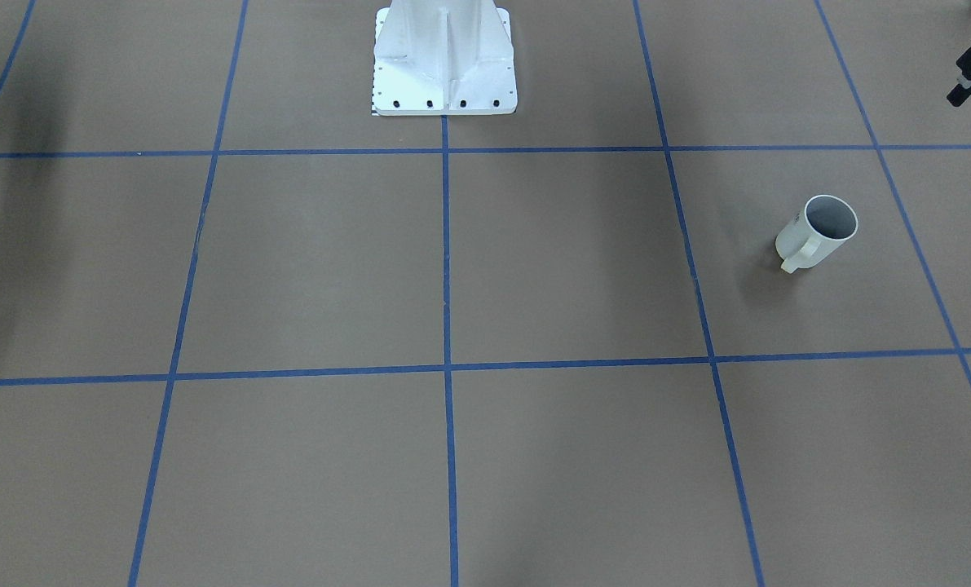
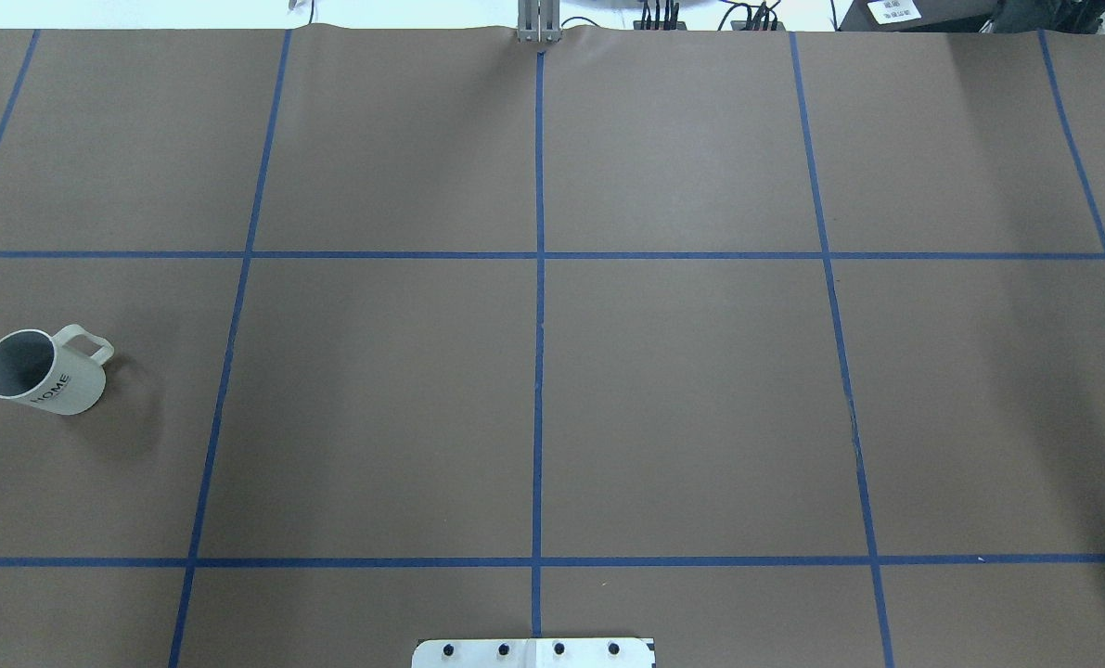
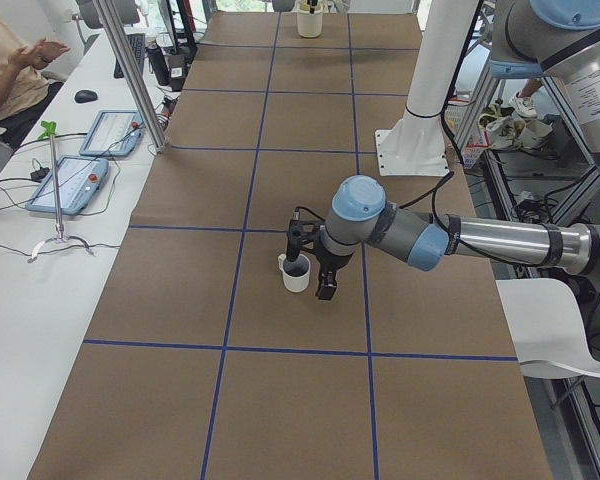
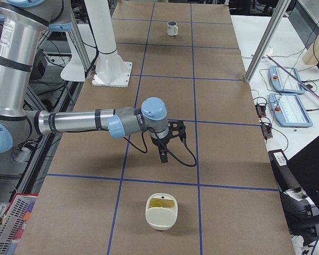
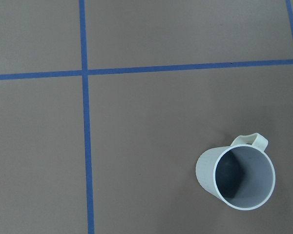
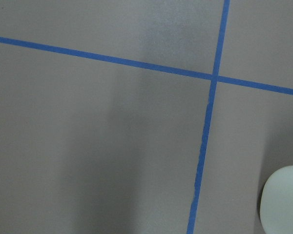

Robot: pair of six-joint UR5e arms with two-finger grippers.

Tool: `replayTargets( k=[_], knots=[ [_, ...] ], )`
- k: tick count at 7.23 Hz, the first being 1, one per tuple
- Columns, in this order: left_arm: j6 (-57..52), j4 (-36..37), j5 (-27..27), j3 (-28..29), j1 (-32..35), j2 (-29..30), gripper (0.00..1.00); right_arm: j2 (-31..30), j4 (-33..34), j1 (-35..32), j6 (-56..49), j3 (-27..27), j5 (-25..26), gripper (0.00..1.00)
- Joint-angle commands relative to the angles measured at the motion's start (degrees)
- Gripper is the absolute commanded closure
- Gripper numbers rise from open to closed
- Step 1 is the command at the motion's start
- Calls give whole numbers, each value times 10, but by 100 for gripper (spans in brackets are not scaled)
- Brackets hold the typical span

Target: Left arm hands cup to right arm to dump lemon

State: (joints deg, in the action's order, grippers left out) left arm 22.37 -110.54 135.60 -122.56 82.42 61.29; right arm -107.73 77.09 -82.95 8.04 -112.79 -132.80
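The left hand (image 3: 311, 263) hangs over the brown paper-covered tabletop (image 2: 682, 408) at the robot's left end, its black fingers pointing down. They are spread wide open, and the mug is not in their grip. Just past the hand, the white cylindrical mug with a loop handle (image 5: 238, 176) stands upright on the tabletop, inside one square of the blue tape grid (image 2: 539, 278). Dark lettering reading HOME runs along its side. The left wrist view looks down into its mouth, where only a grey wall and a shadowed bottom show.

Further along, the right hand (image 4: 170, 141) hangs above the tabletop, and it is wide open. Farthest off, at the robot's right end, a squat white rounded tub (image 4: 160, 217) sits on the tabletop. Inside it lies a small yellow rounded piece, seemingly the lemon (image 4: 158, 203).
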Motion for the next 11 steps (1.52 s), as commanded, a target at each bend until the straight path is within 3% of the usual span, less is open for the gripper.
replayTargets(
  k=[1,2,3,4,5,6,8,11],
  knots=[
    [-4,2,-32,15,-4,-9,0,-23,5,-9,-1,-20,-7,0],
    [-20,3,-46,21,-9,-2,0,-18,4,-7,-2,-6,-11,0],
    [-41,9,-142,41,-21,18,0,-14,4,-6,-1,1,-31,0],
    [-41,76,-143,37,-30,42,0,13,7,1,0,33,-13,0],
    [-41,168,-93,38,-27,112,0,19,4,0,-1,41,6,0],
    [-57,201,-58,53,-27,125,0,11,9,-21,0,22,1,0],
    [-108,192,-54,47,-25,124,0,23,49,-19,-1,17,2,0],
    [-109,190,-54,48,-25,126,0,17,51,-19,-2,21,7,0]
  ],
)
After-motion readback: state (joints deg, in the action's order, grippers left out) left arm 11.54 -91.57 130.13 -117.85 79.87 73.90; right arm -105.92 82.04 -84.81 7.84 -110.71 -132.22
